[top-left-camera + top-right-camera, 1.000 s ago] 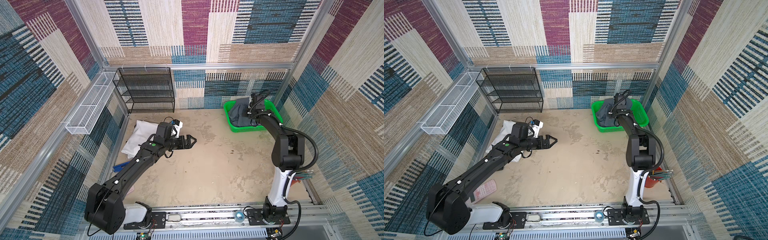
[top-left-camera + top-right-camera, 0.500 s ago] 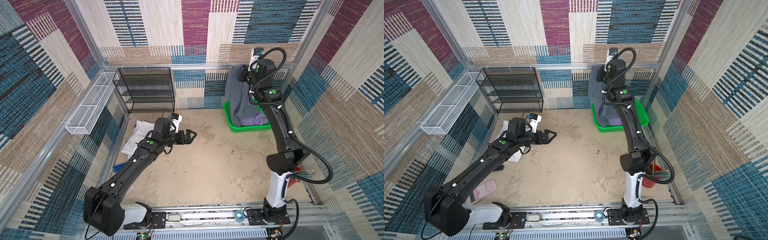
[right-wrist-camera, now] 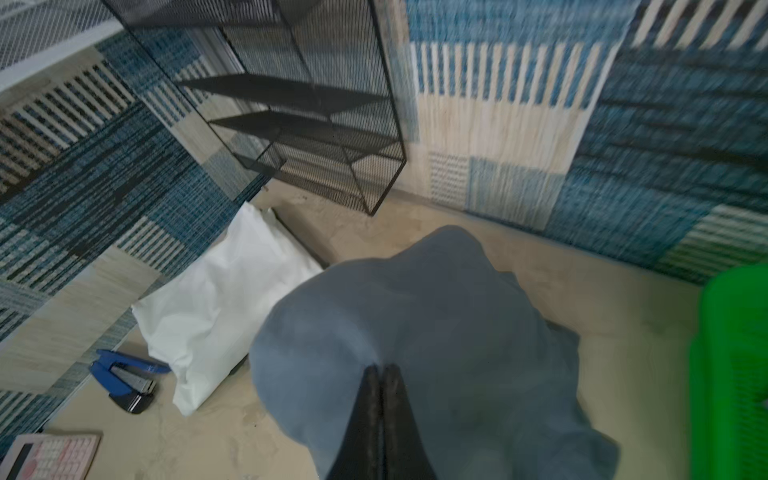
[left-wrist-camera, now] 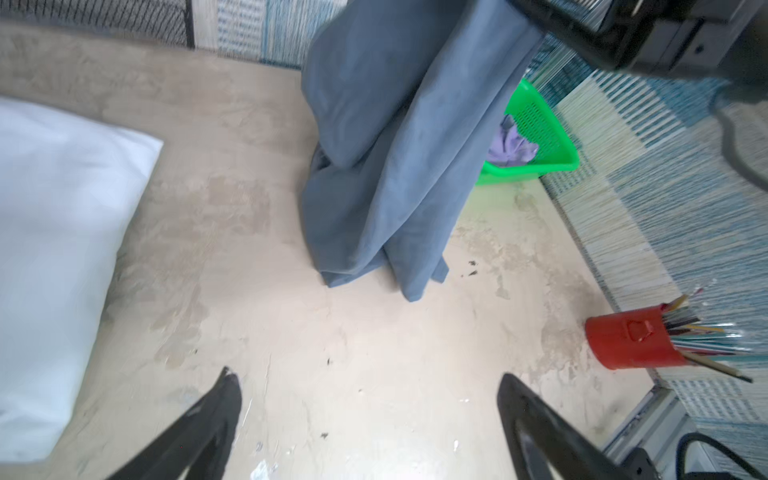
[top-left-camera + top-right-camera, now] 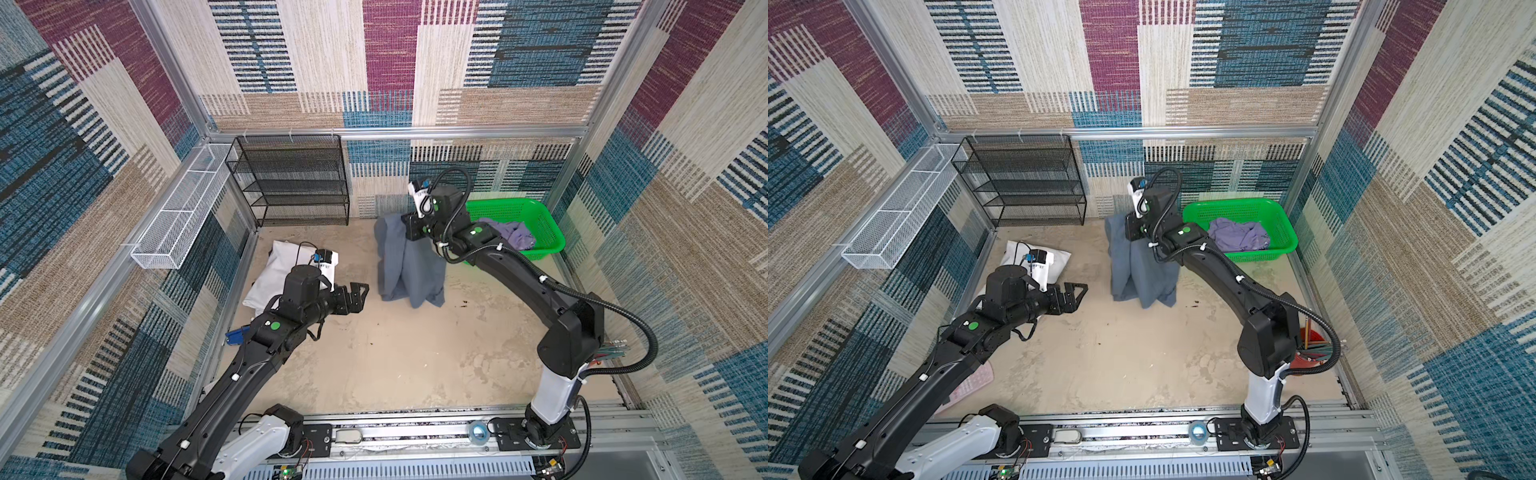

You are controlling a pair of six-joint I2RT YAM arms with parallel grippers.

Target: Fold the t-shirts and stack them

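Left pincer (image 5: 362, 297), jaws wide apart and empty, hovers over the surface (image 5: 395, 353), well apart from the green basket (image 5: 509, 203). Right pincer (image 3: 380, 374), clamped on the blue-grey tee (image 5: 409, 266), dangles it bunched just beside the basket. The lavender tee (image 5: 513, 235) lies crumpled inside it. Neither of these two tees is folded or stacked yet.

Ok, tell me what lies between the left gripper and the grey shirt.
Nothing. In the left wrist view only bare, stained table shows between the open left gripper and the grey shirt.
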